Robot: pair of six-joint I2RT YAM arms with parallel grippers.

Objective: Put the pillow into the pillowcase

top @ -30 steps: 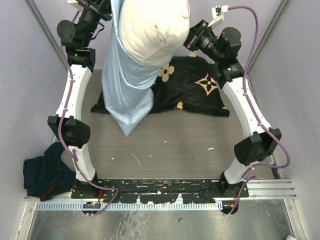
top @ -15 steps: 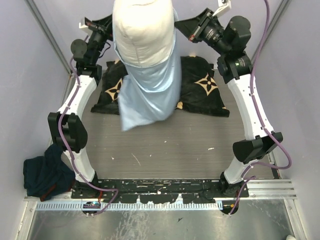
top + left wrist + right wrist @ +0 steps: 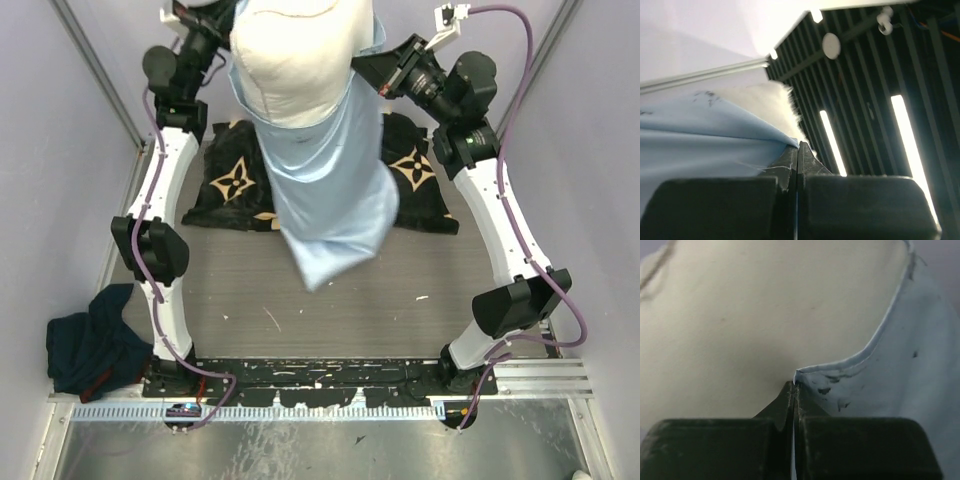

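The cream-white pillow (image 3: pixel 300 55) hangs high at the back, its lower part inside the light blue pillowcase (image 3: pixel 335 200), which droops below it. My left gripper (image 3: pixel 222 30) is shut on the pillowcase's left rim; the left wrist view shows blue cloth (image 3: pixel 705 140) pinched between the closed fingers, with pillow fabric (image 3: pixel 767 105) behind. My right gripper (image 3: pixel 368 68) is shut on the right rim; the right wrist view shows the blue hem (image 3: pixel 880 375) in the closed jaws against the pillow (image 3: pixel 765 315).
A black cloth with tan flower motifs (image 3: pixel 235 180) lies on the table under the hanging case. A dark blue cloth heap (image 3: pixel 90 345) sits at the near left. Purple-grey walls close in on both sides.
Both arms have swung the pillow and case; the hanging blue end has moved from the left to the right and hangs lower. More of the black cloth's left side shows.
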